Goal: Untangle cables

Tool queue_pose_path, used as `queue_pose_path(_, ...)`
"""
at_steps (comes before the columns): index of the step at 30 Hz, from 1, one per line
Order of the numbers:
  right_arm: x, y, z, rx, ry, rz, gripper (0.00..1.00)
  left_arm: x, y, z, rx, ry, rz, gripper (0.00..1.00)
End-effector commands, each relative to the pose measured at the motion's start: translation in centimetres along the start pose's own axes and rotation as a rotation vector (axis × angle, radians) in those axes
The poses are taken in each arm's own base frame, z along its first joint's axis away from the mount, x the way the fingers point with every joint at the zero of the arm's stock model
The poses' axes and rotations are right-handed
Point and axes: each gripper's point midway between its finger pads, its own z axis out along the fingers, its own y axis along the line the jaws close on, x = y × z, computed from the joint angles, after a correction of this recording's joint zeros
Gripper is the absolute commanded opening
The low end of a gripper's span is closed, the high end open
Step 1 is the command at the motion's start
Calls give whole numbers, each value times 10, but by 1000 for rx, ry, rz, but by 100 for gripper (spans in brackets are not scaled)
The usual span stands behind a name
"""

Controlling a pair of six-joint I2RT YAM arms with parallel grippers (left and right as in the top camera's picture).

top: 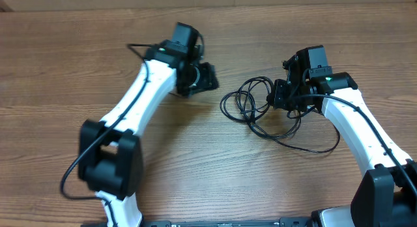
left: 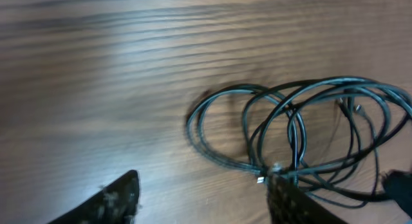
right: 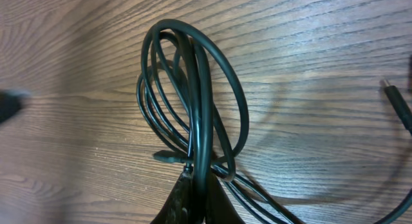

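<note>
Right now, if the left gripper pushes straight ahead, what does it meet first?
Probably the nearest loop of the cables; the left gripper points at it with fingers open, though depth is unclear.

Black cables (right: 201, 108) with a dark green sheen. Brown counter (top: 195, 155), streaked with fine wavy wood grain. White arms (top: 140, 96) with black joints; green light (top: 329, 77) at three o'clock.
</note>
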Motion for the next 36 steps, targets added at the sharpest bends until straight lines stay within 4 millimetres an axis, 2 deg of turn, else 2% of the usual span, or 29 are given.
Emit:
queue_pose_path(1, -2, 9, -7, -34, -12, -2, 4, 15, -16, 32, 51, 66, 159, 69)
queue_pose_path(4, 2, 7, -7, -28, 3, 5, 4, 16, -18, 53, 42, 64, 295, 72)
queue_pose_path(11, 5, 6, -7, -22, 15, 10, 4, 9, 4, 82, -68, 50, 414, 74)
queue_pose_path(18, 5, 6, -7, -22, 16, 11, 4, 8, 12, 90, -91, 62, 594, 75)
queue_pose_path(23, 5, 6, -7, -22, 16, 10, 4, 7, 10, 97, -85, 56, 671, 77)
queue_pose_path(32, 5, 6, -8, -22, 15, 10, 4, -2, -3, 100, -68, 3, 715, 77)
queue_pose_path(36, 5, 6, -8, -22, 15, 10, 4, -2, -2, 101, -75, 3, 716, 77)
